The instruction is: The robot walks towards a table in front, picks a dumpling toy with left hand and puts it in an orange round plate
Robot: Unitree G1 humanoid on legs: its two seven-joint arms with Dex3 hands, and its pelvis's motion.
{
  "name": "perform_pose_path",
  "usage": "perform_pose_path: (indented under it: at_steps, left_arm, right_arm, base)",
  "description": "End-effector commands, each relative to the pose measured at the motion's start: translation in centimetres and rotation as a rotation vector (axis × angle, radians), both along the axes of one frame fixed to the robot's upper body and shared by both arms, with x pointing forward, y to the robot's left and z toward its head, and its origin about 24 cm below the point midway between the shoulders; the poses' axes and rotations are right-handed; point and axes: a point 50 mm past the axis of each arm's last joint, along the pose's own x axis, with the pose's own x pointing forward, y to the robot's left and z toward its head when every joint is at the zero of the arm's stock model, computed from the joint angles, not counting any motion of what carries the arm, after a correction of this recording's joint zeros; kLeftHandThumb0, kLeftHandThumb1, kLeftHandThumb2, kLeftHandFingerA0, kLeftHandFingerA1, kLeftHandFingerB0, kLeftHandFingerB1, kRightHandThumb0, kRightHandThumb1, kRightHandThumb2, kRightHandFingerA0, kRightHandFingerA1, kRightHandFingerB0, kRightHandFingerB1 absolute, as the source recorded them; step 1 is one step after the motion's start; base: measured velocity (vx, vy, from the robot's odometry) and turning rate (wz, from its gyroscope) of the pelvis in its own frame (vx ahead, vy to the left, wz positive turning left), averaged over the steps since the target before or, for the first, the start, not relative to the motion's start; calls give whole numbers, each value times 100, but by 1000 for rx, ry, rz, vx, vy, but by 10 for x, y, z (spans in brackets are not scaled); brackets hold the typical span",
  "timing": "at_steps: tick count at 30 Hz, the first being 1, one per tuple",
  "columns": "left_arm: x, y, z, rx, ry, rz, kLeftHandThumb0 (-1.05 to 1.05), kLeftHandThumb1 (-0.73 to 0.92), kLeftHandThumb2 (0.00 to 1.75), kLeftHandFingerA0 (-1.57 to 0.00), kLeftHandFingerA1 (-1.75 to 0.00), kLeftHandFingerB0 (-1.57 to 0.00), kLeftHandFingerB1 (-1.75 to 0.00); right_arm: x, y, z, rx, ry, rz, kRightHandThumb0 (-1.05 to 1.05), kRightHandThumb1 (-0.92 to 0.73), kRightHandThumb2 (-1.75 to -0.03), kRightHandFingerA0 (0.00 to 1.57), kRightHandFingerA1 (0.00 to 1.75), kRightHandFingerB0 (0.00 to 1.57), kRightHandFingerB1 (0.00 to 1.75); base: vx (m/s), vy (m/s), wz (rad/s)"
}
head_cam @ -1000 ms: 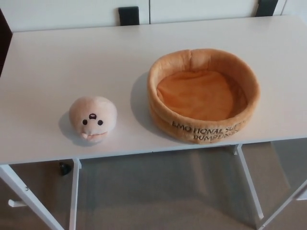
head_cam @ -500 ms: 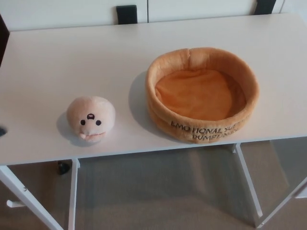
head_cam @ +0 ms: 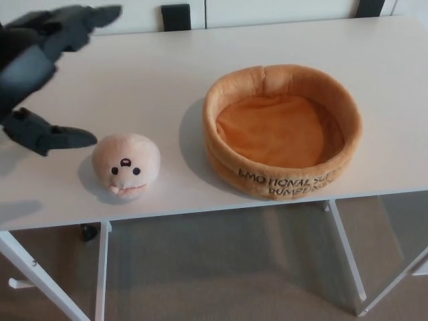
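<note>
The left hand [head_cam: 40,73] is being held wide open above the table's [head_cam: 134,73] left end, with nothing gripped in it. Its thumb [head_cam: 53,137] is being pointed rightwards low down, the tip just beside the dumpling toy [head_cam: 126,164] but apart from it, while the two thick fingers [head_cam: 80,20] are being stretched out higher up, towards the far edge. The broad gap between thumb and fingers is being kept on the toy's left side, not around it.

The dumpling toy is being seen resting on the table near the front edge, left of centre. It is a round, pale peach plush with two dark eyes and a small mouth facing the camera, and a soft shadow is being cast on the white top around its left side.

To its right, well apart from it, the orange round plate [head_cam: 287,170] is being shown sitting on the table, a soft padded ring with a raised wall and a brighter orange floor. Nothing is lying inside it. Dark stitched lettering is running along its front wall, though the words are not being read fully from here.

Beneath the front edge, white table legs [head_cam: 102,274] are being seen over a grey floor [head_cam: 221,267]. Beyond the far edge, a dark block [head_cam: 176,17] is being glimpsed against a pale wall. The right hand is not being shown.
</note>
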Motion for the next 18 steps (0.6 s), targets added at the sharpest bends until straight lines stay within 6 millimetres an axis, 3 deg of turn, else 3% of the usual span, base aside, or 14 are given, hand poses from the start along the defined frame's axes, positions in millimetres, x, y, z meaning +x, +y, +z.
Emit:
perform_pose_path:
  at_steps: [1, 2, 3, 4, 6, 7, 14, 18]
  left_arm:
    - [29, 9, -37, 286, 299, 256, -48, 34, 69, 0, -6, 0, -13]
    - [30, 8, -39, 305, 313, 264, -49, 37, 52, 0, -6, 0, -15]
    - [31, 7, -40, 312, 317, 268, -49, 37, 52, 0, -6, 0, -15]
    - [31, 5, -43, 331, 345, 260, -54, 36, 71, 0, -5, 0, -12]
    - [32, 2, -46, 338, 367, 253, -57, 31, 66, 0, -1, 0, -9]
    - [31, -2, -50, 349, 390, 249, -56, 39, 73, 0, -2, 0, -8]
    - [30, -14, -58, 355, 453, 227, -54, 39, 70, 0, 0, 0, -4]
    - [29, -18, -62, 350, 471, 222, -36, 31, 61, 0, 0, 0, -6]
  right_arm:
    - [2, -6, 3, -31, 14, 41, -27, -67, -60, 61, 44, 39, 34]
    - [4, -6, 3, -28, 10, 40, -26, -67, -60, 61, 43, 39, 34]
    - [4, -6, 3, -27, 10, 40, -26, -67, -60, 61, 43, 39, 34]
    - [5, -6, 3, -25, 9, 41, -28, -66, -60, 63, 44, 39, 34]
    - [7, -6, 3, -25, 2, 35, -28, -65, -60, 64, 45, 39, 34]
    - [6, -6, 3, -27, -6, 8, -26, -63, -59, 64, 46, 40, 35]
    - [9, -7, 3, -27, -12, -7, -25, -60, -58, 61, 45, 40, 35]
    - [9, -7, 3, -20, -23, -13, -23, -58, -57, 64, 48, 41, 35]
  base:
    - [0, 0, 0]
    - [0, 0, 0]
    - [0, 0, 0]
    - [0, 0, 0]
    - [0, 0, 0]
    - [0, 0, 0]
    - [0, 0, 0]
    - [0, 0, 0]
